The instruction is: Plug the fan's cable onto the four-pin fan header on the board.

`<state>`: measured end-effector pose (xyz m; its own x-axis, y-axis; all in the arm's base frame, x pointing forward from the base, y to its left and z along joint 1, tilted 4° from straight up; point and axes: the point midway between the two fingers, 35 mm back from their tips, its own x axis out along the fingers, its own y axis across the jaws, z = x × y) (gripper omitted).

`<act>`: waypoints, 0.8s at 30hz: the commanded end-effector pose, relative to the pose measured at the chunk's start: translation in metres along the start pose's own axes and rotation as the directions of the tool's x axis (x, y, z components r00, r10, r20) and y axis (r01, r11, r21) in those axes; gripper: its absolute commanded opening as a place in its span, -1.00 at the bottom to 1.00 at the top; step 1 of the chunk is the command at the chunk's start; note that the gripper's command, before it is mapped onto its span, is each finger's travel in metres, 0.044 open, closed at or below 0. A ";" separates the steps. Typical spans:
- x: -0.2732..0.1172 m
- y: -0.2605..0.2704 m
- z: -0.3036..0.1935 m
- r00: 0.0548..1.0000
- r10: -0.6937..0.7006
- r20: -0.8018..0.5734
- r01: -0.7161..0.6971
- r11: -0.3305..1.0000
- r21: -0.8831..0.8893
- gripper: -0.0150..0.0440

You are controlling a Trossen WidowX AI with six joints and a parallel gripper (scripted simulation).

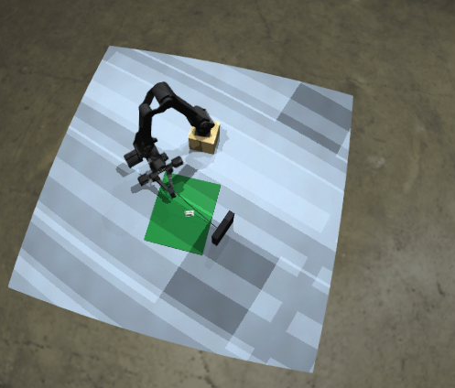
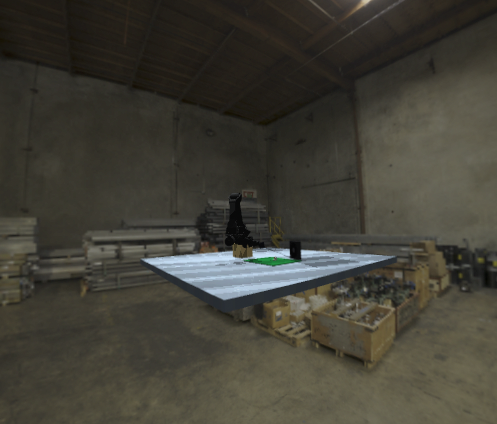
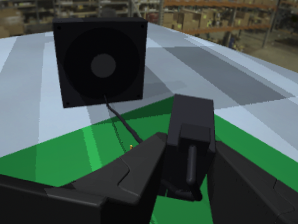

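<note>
Upright fan (image 1: 223,228) (image 2: 295,250) (image 3: 103,65) (black) beside the board (image 1: 175,229) (image 2: 272,261) (image 3: 30,162).

pale striped table (image 1: 120,265) (image 2: 206,280), green board (image 1: 175,233) (image 2: 271,261) (image 3: 30,170) lying flat, black fan (image 1: 223,228) (image 2: 295,249) (image 3: 103,65) upright just beside it, wooden block (image 1: 203,143) (image 2: 242,250) near another side

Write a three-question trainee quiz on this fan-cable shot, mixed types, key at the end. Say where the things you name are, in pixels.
1. True or false: the fan (image 1: 223,228) (image 2: 295,250) (image 3: 103,65) lies flat on its face.
2. Multiple choice: what is between the fingers of the gripper (image 1: 172,195) (image 3: 189,170)? a) the white header b) the black plug (image 3: 191,120) c) the wooden block
3. Fill in: the board (image 1: 177,233) (image 2: 272,261) (image 3: 65,165) is coloured ____.

Key: 1 false; 2 b; 3 green
</note>
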<state>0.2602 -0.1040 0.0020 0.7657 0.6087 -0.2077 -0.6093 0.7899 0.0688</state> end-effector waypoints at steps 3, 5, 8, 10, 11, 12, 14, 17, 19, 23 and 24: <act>-0.001 -0.001 -0.006 1.000 0.000 -0.001 0.000 1.000 0.002 -0.49; -0.001 -0.001 -0.008 1.000 0.000 -0.001 0.000 1.000 0.002 -0.49; -0.001 -0.001 -0.010 1.000 0.000 -0.001 0.000 1.000 0.002 -0.49; -0.001 -0.001 -0.011 1.000 0.000 -0.002 0.000 1.000 0.002 -0.49; -0.001 -0.001 -0.012 1.000 0.000 -0.002 0.000 1.000 0.002 -0.49; -0.001 -0.001 -0.013 1.000 0.000 -0.002 0.000 1.000 0.002 -0.49; -0.001 -0.001 -0.014 1.000 0.000 -0.002 0.000 1.000 0.002 -0.49; -0.001 -0.002 -0.016 1.000 0.000 -0.002 0.000 1.000 0.002 -0.49; -0.001 -0.002 -0.017 1.000 0.000 -0.002 0.000 1.000 0.002 -0.49; -0.002 -0.002 -0.020 1.000 0.000 -0.002 0.000 1.000 0.002 -0.49; -0.002 -0.002 -0.021 1.000 0.000 -0.002 0.000 1.000 0.002 -0.49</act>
<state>0.2563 -0.1069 -0.0141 0.7660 0.6083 -0.2080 -0.6088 0.7903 0.0695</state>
